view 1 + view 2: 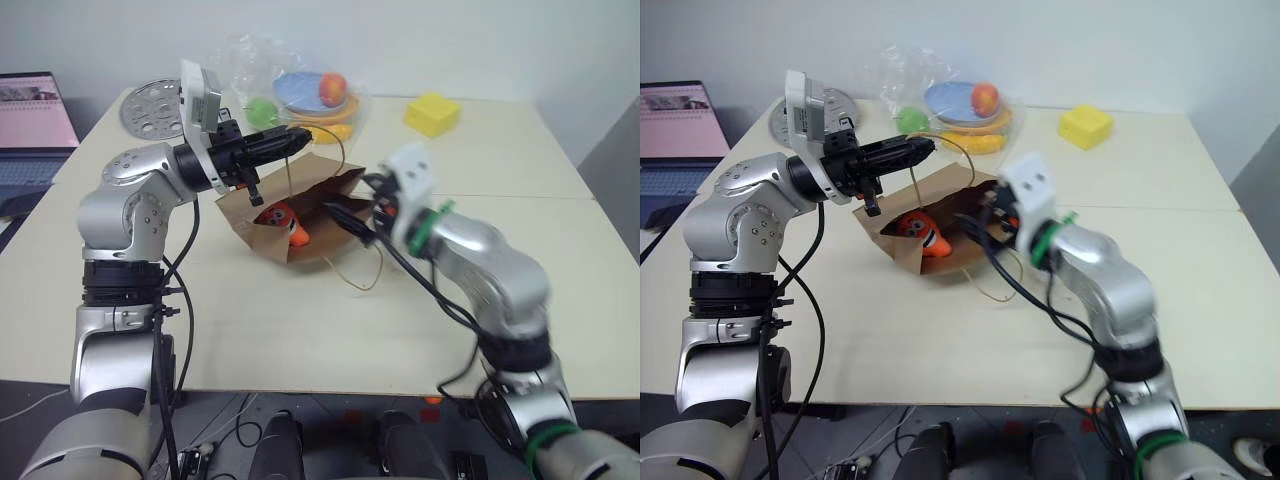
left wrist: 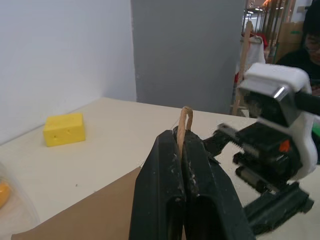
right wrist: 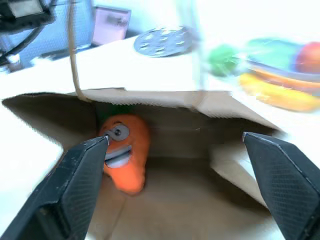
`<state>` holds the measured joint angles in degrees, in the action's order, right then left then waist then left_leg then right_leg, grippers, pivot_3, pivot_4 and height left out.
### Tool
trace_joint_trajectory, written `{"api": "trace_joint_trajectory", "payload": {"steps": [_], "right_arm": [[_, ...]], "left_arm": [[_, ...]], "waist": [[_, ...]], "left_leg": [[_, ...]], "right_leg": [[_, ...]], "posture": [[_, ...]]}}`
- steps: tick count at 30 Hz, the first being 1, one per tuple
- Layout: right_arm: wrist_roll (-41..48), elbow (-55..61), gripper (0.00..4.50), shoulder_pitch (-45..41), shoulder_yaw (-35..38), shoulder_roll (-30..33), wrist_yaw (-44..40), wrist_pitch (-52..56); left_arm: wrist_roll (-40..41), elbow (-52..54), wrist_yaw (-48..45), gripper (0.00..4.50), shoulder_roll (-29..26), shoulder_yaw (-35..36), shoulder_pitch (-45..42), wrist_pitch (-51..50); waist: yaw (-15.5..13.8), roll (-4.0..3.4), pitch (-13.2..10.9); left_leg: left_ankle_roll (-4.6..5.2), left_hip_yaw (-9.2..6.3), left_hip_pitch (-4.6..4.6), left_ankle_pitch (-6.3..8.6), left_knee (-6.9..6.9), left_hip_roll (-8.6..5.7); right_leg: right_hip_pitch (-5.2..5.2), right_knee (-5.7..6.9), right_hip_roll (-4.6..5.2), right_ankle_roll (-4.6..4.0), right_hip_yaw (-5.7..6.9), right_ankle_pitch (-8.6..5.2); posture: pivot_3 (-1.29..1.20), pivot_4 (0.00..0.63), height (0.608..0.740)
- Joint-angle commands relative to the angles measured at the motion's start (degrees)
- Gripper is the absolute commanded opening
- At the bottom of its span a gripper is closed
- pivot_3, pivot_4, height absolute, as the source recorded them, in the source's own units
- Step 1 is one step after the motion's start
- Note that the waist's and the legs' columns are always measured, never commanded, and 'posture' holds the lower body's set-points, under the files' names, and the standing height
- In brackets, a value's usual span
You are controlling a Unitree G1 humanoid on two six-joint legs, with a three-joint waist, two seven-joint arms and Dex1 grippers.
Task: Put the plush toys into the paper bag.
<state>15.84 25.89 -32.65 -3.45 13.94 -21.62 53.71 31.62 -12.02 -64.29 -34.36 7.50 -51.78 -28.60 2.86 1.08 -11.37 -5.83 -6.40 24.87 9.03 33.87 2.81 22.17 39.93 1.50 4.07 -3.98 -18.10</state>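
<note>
One toy bagged: the carrot (image 3: 125, 150) is lying inside the paper bag (image 1: 330, 245) on the table (image 1: 250, 320).
Bag: thin, floppy; best held by its cord.
Left gripper (image 1: 290, 143): pinching the handle (image 2: 185, 122), holding the mouth up.
Right gripper (image 3: 185, 185): spreading wide, empty, at the mouth.

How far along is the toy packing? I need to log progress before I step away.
Done: the orange carrot toy lies inside the paper bag. In hand: the left end effector is shut on a cord handle, holding the bag's mouth open, and the right end effector is open and empty at the mouth. Left: the white-and-yellow toy; I can't spot it, so it can't be confirmed as packed.
</note>
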Motion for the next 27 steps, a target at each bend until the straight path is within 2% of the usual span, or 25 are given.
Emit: {"api": "trace_joint_trajectory", "payload": {"steps": [1,3,5,8,15,20,23,27], "right_arm": [[-3.30,6.96,4.49,6.40,1.44,2.47,5.01,1.58],[-6.67,8.19,4.49,12.89,-1.10,3.64,8.62,2.28],[-7.81,7.66,4.49,15.14,-1.55,1.15,11.81,2.35],[-10.20,5.77,4.49,15.98,-3.20,0.50,13.63,0.89],[-10.79,2.75,4.49,16.47,-2.79,-2.03,14.80,-0.78],[-11.73,0.62,4.49,16.79,-4.12,-0.87,14.01,-2.38],[-12.16,-1.08,3.92,16.86,-4.31,-0.25,13.65,-4.10],[-11.93,-1.05,2.41,17.38,-3.98,0.32,12.86,-4.96]], "left_arm": [[0.90,0.91,-0.11,0.00,-0.49,1.17,-0.91,0.31],[0.51,0.04,-0.50,0.00,-0.53,0.93,-1.46,0.67],[0.17,-0.30,-0.64,0.00,-0.40,0.62,-1.66,1.02],[0.30,-0.25,-0.72,0.00,-0.36,0.51,-1.90,0.91],[0.01,-1.12,-1.04,0.00,-0.78,0.34,-2.23,1.33],[-0.07,-0.92,-1.11,0.00,-0.86,0.34,-1.96,1.29],[-0.19,-0.94,-0.83,0.00,-1.13,0.59,-1.95,1.24],[-0.19,-0.93,-0.80,0.00,-1.52,0.69,-1.79,1.18]], "waist": [[0.00,0.00,0.00],[0.00,0.01,0.01],[0.18,0.00,0.00],[1.02,-0.01,-0.01],[0.78,-0.01,0.00],[0.52,-0.01,0.00],[0.52,-0.01,0.00],[0.52,-0.01,0.00]], "left_leg": [[0.00,0.05,0.00,0.00,0.01,-0.02],[0.00,0.05,-0.02,0.00,0.03,-0.03],[0.00,0.03,-0.04,0.00,0.02,-0.02],[0.00,0.14,-0.04,-0.01,0.05,-0.02],[0.01,0.10,-0.06,-0.01,0.06,-0.01],[0.01,0.10,-0.06,-0.01,0.04,-0.01],[0.01,0.10,-0.06,-0.01,0.05,-0.01],[0.01,0.10,-0.06,-0.01,0.05,-0.01]], "right_leg": [[0.01,0.00,0.03,0.00,-0.04,0.00],[0.00,0.02,0.04,0.00,-0.03,0.00],[0.00,0.03,0.01,0.00,-0.03,0.00],[0.05,0.03,0.01,0.00,-0.15,0.00],[0.00,0.02,0.00,0.00,-0.12,0.00],[0.00,0.01,0.00,0.00,-0.11,0.00],[0.00,0.02,0.00,0.00,-0.11,0.00],[0.00,0.02,0.00,0.00,-0.12,0.00]], "posture": [[0.00,0.150,0.740],[0.00,0.150,0.740],[0.00,0.150,0.740],[0.00,0.150,0.740],[0.00,0.150,0.740],[0.00,0.150,0.740],[0.00,0.150,0.740],[0.00,0.150,0.740]]}}
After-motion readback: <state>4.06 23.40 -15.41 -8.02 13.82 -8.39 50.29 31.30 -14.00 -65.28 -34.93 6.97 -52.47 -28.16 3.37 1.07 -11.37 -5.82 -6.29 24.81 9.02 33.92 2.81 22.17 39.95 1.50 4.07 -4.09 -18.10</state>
